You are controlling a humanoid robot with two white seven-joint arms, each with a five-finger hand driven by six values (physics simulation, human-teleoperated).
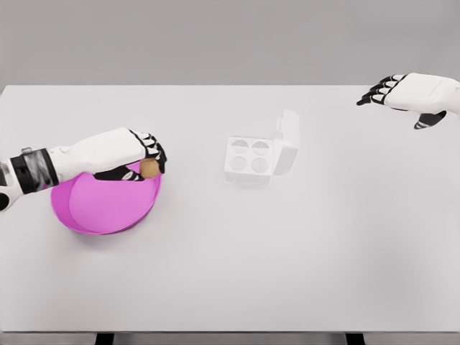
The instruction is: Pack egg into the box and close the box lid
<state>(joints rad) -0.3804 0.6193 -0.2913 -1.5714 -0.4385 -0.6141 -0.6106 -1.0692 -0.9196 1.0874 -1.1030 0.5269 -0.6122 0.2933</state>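
Note:
A brown egg (149,168) sits in the fingers of my left hand (147,159), which is shut on it just above the right rim of a pink bowl (100,208). The white egg box (249,159) lies near the table's middle, its four round cups showing and its lid (287,142) standing open on the right side. My right hand (402,97) hovers at the far right, fingers spread and holding nothing, well away from the box.
The white table (230,273) fills the view, with its far edge along the grey wall at the top and its front edge at the bottom.

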